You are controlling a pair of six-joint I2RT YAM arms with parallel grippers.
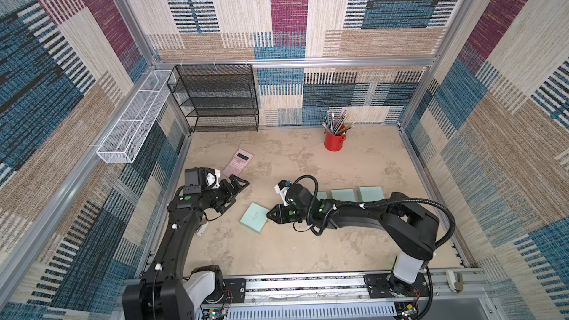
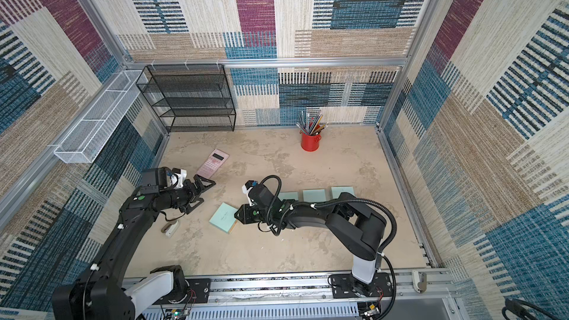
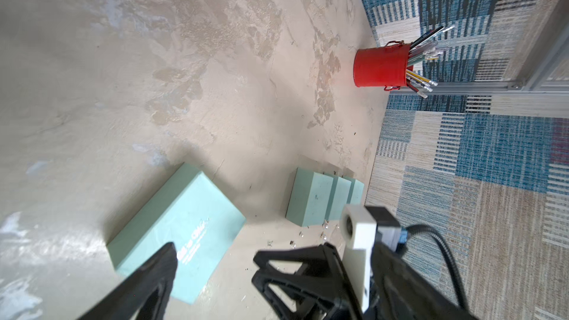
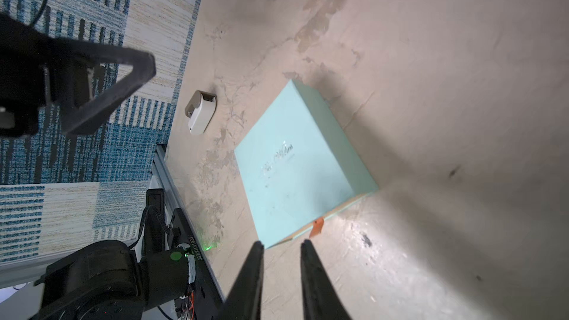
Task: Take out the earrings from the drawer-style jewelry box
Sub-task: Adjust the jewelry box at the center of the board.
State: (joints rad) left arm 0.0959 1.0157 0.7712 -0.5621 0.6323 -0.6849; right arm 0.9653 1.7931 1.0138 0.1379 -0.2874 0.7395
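Earrings (image 3: 323,236): silvery specks already out on the table, behind right gripper (image 4: 282,242), beside small mint boxes (image 3: 311,198). Its jaws are narrowly parted and empty, just at the jewelry box (image 4: 295,161) tab edge. Left gripper (image 3: 212,253) wide, moving. Whether any remain inside, cannot tell.

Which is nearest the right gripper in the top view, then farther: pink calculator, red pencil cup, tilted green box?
1. Tilted green box, at the right gripper tips.
2. Pink calculator, back left.
3. Red pencil cup, near back wall.
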